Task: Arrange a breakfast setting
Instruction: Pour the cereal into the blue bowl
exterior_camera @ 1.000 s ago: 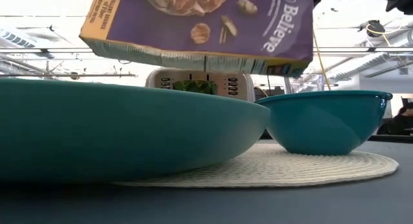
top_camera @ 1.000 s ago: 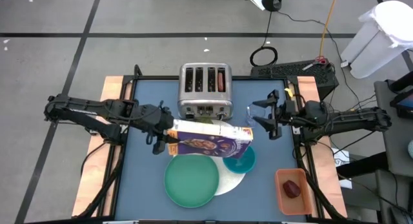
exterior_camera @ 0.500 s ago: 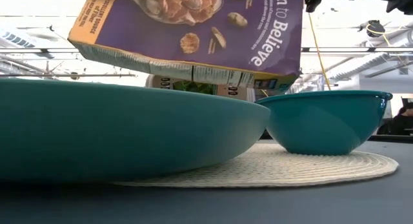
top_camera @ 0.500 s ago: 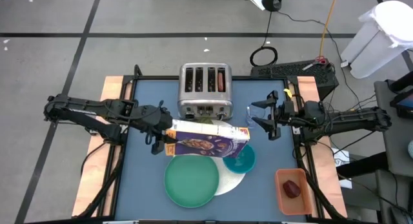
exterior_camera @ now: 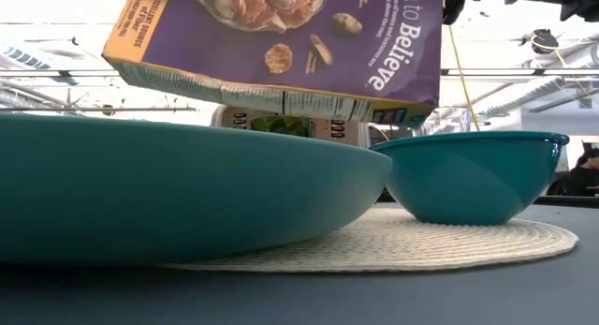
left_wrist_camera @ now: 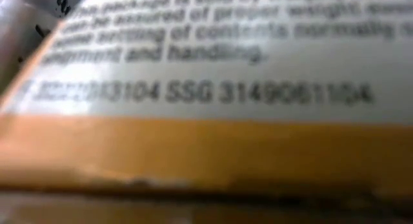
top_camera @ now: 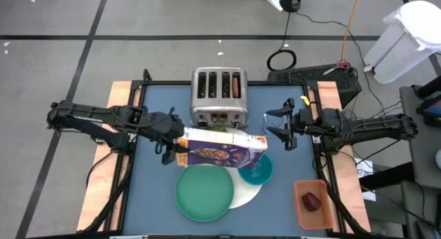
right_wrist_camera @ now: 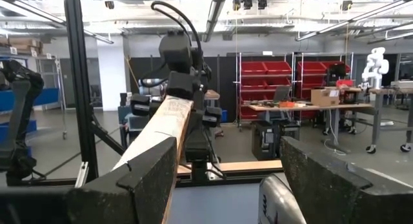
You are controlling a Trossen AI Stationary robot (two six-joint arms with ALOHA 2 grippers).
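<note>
Only one of my pincers is working: left gripper (top_camera: 172, 148) is clamping the cereal box (top_camera: 222, 151), tipping it gently over the teal bowl (top_camera: 258, 171); right gripper (top_camera: 278, 131) is hanging wide open, empty.

left gripper (top_camera: 173, 148) clamped; right gripper (top_camera: 274, 127) fingers apart

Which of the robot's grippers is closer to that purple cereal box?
The left. The left gripper is shut on the purple cereal box at its end, holding it above the green plate. The right gripper hovers open just off the box's other end.
</note>
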